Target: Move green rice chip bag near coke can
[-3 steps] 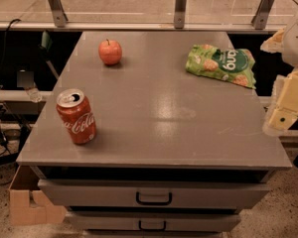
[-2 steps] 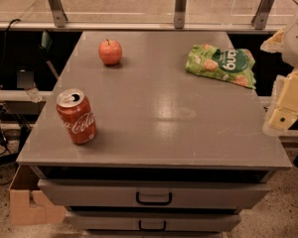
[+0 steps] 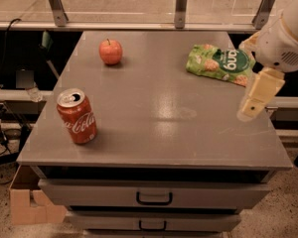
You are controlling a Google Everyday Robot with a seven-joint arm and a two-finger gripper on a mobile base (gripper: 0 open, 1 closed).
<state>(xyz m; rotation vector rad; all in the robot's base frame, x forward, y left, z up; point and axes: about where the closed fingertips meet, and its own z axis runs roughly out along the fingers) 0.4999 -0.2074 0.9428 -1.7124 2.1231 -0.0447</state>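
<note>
The green rice chip bag (image 3: 220,64) lies flat at the back right of the grey table top (image 3: 164,113). The red coke can (image 3: 77,116) stands upright near the front left edge, its silver top opened. My gripper (image 3: 252,108) hangs on the white arm at the right edge of the table. It is just in front of and to the right of the bag, pointing down, and is above the table surface. It holds nothing that I can see.
A red apple (image 3: 111,51) sits at the back left of the table. The table has drawers (image 3: 154,197) in its front. A metal rail with posts (image 3: 181,6) runs behind it. A cardboard box (image 3: 30,205) sits on the floor at the lower left.
My arm and gripper have moved a little to the left, in over the table's right edge and closer to the bag. The bag, can and apple have not moved.
</note>
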